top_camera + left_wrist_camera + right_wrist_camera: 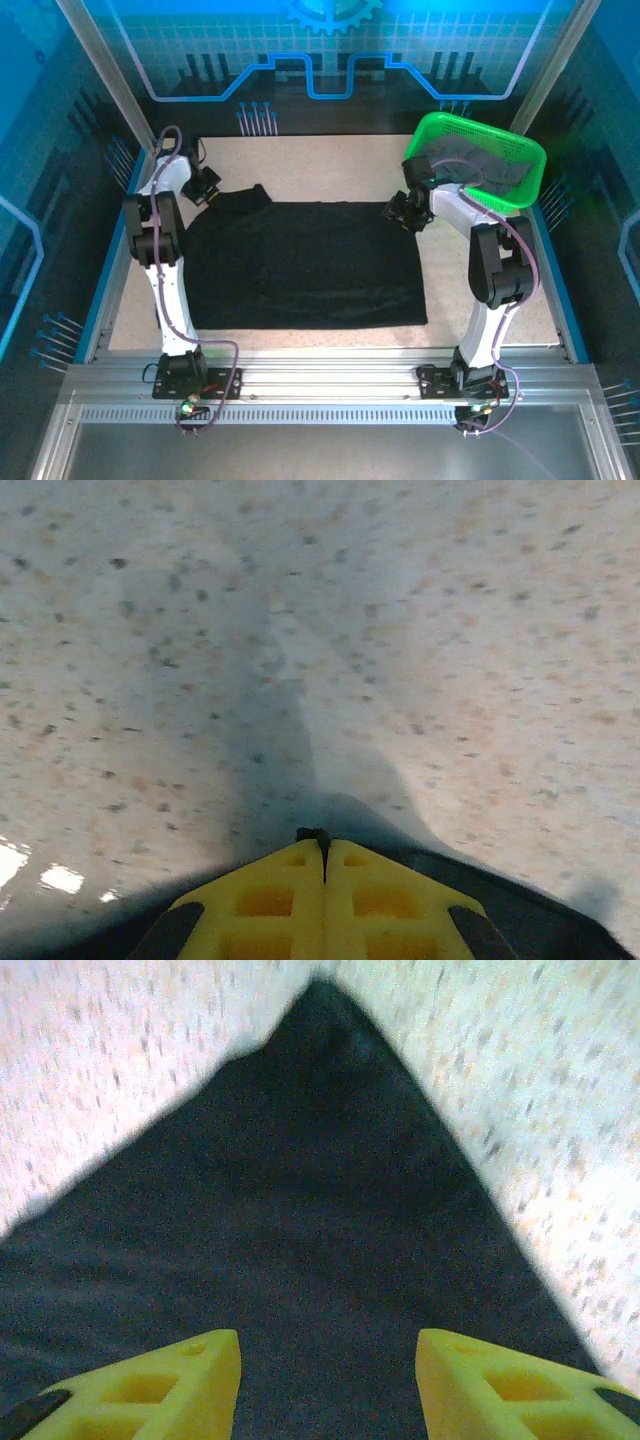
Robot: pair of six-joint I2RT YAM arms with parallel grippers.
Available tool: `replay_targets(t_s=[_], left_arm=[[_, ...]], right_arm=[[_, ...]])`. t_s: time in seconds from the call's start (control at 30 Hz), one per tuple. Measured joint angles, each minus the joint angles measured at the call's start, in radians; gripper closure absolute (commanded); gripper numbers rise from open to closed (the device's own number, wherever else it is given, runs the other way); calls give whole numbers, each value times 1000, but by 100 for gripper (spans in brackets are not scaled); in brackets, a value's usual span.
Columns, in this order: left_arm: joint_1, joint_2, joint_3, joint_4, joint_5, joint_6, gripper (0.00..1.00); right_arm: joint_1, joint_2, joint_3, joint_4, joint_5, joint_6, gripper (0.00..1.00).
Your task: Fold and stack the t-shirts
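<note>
A bright green plastic mesh basket (pixel 436 130) stands on the bench (pixel 330 165) at about 2 o'clock, tilted, with its far rim higher. The bench top is beige with small dark specks (pixel 450 630) (pixel 120 1050). A silver metal rail (pixel 330 375) runs along 6 o'clock. A blue patterned wall panel (pixel 330 50) stands at 12 o'clock.

Arms: my left arm (pixel 172 305) and right arm (pixel 483 335), white shells with black joints.
Cables (pixel 515 222): purple-grey, looping along both.
Fingers (pixel 165 1390): bright yellow, with square pockets.
Bases (pixel 183 372): black.
</note>
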Motion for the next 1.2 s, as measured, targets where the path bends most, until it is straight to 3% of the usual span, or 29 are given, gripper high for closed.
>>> replay_targets(t_s=[0.3,0.67,0.97,1.2], left_arm=[[-35,-134,0,66,53,-27,100],[-38,-230,-109,121,160,-28,100],[-49,-266,-192,132,192,-29,100],[-50,-293,-192,132,195,-29,100]], right_arm=[[-18,228,284,-30,121,-31,51],[-17,356,394,-117,151,-138,53],[-16,405,464,-201,150,-167,63],[-16,431,508,-246,160,-206,57]])
